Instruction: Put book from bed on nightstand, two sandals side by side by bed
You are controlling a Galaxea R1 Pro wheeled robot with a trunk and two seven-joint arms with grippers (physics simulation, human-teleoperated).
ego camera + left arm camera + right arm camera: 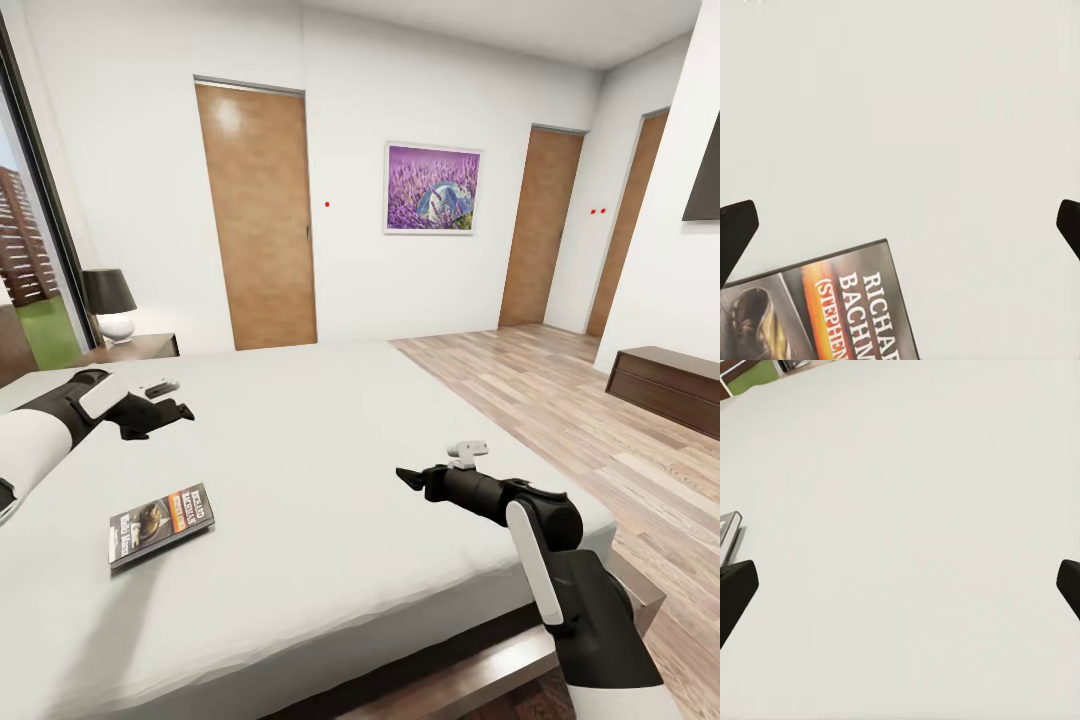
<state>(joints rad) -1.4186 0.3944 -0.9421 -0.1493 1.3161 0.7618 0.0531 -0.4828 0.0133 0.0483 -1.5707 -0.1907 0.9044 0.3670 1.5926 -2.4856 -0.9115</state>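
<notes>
The book (160, 524) lies flat on the bed (330, 470), cover up, at about 8 o'clock in my head view, nothing touching it. My left pincer (178, 398) hangs over the mattress between 8 and 9 o'clock, beyond the book and apart from it; in its wrist view the fingertips (736, 232) stand wide apart with the book's corner (832, 307) between and below them, so it is open and empty. My right pincer (408, 478) is out over the bed near 5 o'clock, well apart from the book, fingers (735, 596) likewise spread wide over bare mattress. The nightstand (135, 349) stands at 10 o'clock by the bed, a lamp (108, 303) on it.
</notes>
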